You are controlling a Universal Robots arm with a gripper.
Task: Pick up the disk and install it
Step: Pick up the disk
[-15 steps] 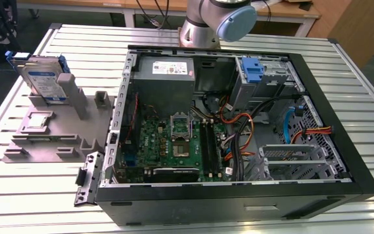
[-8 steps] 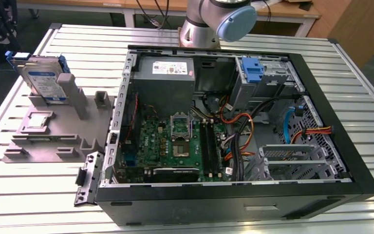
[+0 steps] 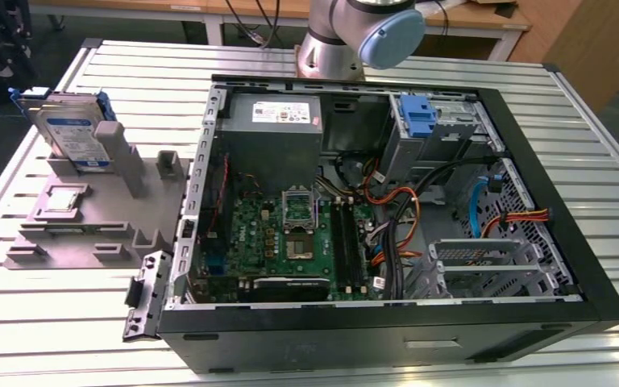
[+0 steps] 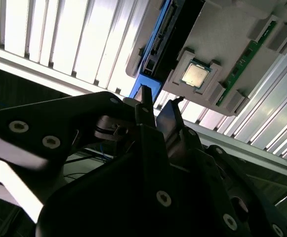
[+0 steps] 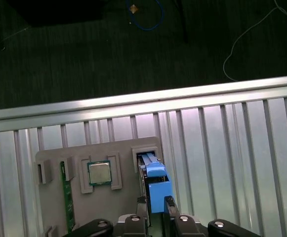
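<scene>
The disk (image 3: 73, 129) is standing on edge in the grey holder (image 3: 84, 222) at the exterior view's left. It is beside the open computer case (image 3: 595, 302) and well apart from the drive bay (image 3: 438, 121) at the case's far side. I am working the pick-up step. In the first wrist view the gripper (image 5: 155, 203) is hanging over the disk's blue frame, jaws apart, seemingly not touching it. I judge the grasp is calling for a straight descent, with the jaws square across the thin edge.

one disk (image 3: 68, 121), one computer case (image 3: 396, 326), one holder (image 3: 89, 235), one processor (image 5: 99, 173).
</scene>
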